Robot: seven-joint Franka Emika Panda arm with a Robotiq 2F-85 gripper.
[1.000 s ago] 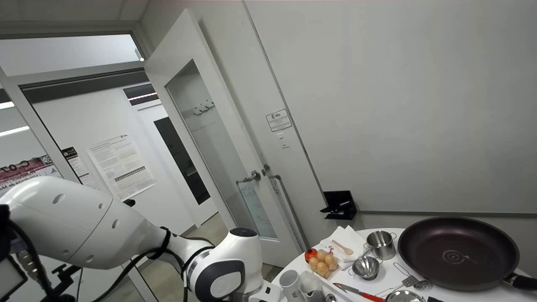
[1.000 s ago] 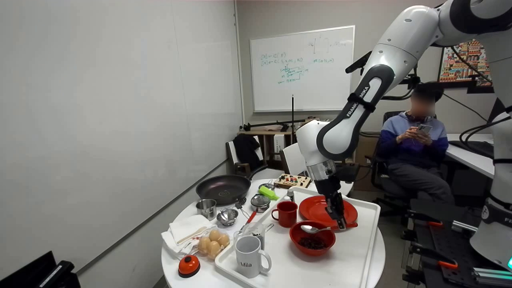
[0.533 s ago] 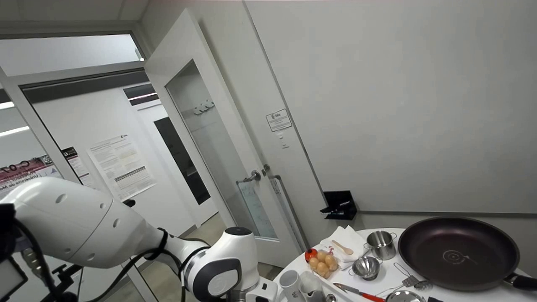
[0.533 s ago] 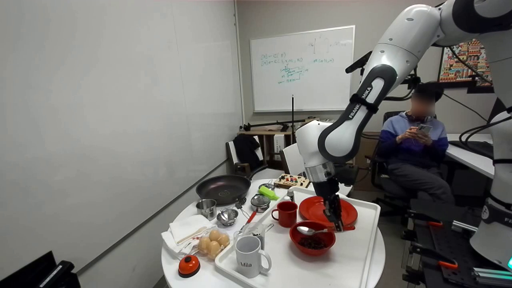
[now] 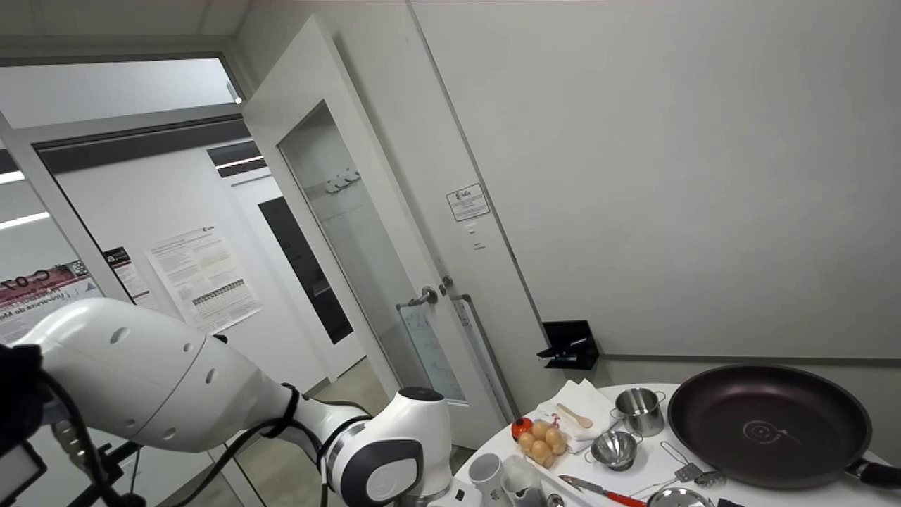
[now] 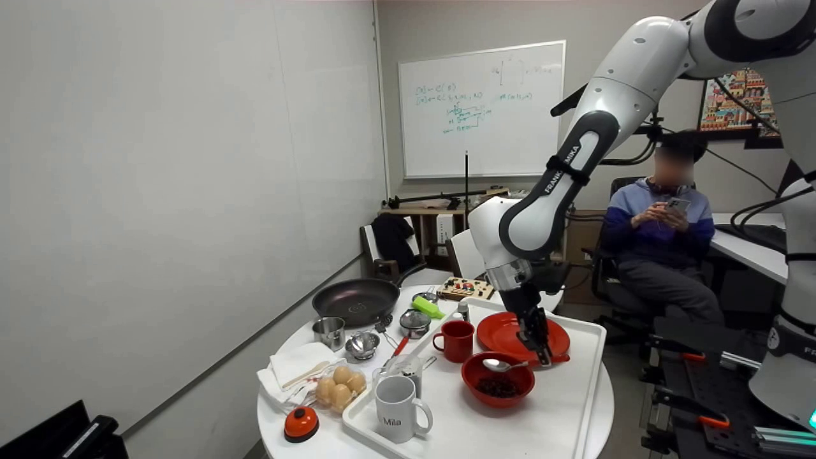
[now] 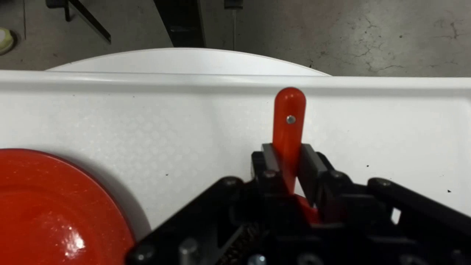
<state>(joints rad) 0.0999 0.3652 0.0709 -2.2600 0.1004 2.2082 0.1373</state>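
My gripper (image 6: 543,358) is shut on the red handle of a spoon; in the wrist view its grey pads (image 7: 311,165) press the handle (image 7: 290,106) from both sides. The spoon's metal head (image 6: 496,365) reaches over a red bowl (image 6: 492,400), and whether it touches the rim I cannot tell. Small dark pieces (image 6: 497,386) lie in that bowl, which the gripper mostly hides in the wrist view. Behind the gripper lies a red plate (image 6: 503,331), and a red mug (image 6: 457,342) stands to the left. All rest on a white tray (image 6: 542,433).
A white mug (image 6: 396,411) and a clear jug (image 6: 408,366) stand at the tray's corner. Around the tray on the table are a big pan (image 6: 356,303), steel pots (image 6: 329,333), a bag of eggs (image 6: 341,387) and a red bell (image 6: 301,424). A seated person (image 6: 660,223) is behind.
In an exterior view the spoon and gripper shift slightly left over the bowl, then back right. The arm's upper links sit a little differently. The handle stays gripped throughout.
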